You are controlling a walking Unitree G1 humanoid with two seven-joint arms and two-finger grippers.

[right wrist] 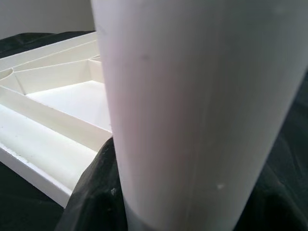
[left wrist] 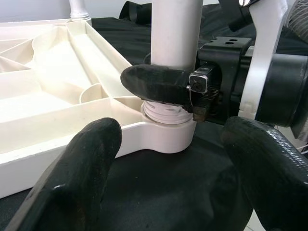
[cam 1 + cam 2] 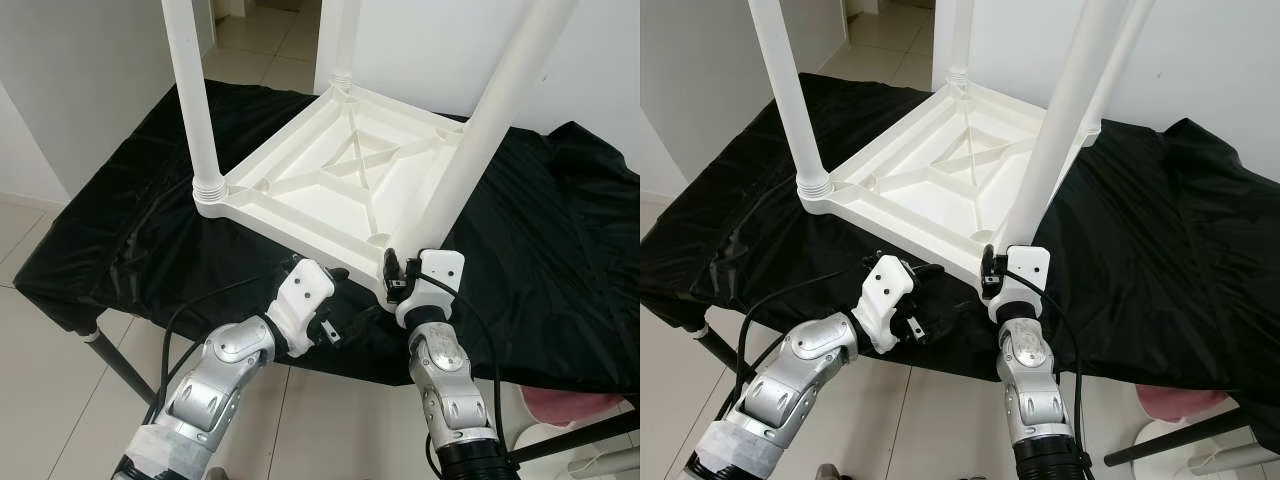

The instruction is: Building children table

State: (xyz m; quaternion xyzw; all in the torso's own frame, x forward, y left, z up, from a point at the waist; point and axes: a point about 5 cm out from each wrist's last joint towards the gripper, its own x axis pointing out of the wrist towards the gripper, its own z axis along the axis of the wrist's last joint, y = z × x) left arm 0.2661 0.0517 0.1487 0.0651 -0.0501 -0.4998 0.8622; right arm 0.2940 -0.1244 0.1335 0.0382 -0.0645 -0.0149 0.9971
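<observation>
From the head views we see the upturned white plastic table (image 3: 340,175) on the black-draped counter (image 3: 560,250), its near corner close to the counter's edge. Leg tops are cut off. In the left wrist view our left gripper (image 2: 168,159) hovers open, empty; our right gripper (image 2: 166,91) clamps the near leg (image 2: 175,29). The right wrist view shows smooth leg tube.

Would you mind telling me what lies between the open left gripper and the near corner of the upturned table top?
Only bare black cloth lies between the left gripper and the table top corner, seen in the left wrist view; beyond it the right gripper clamps the leg.
</observation>
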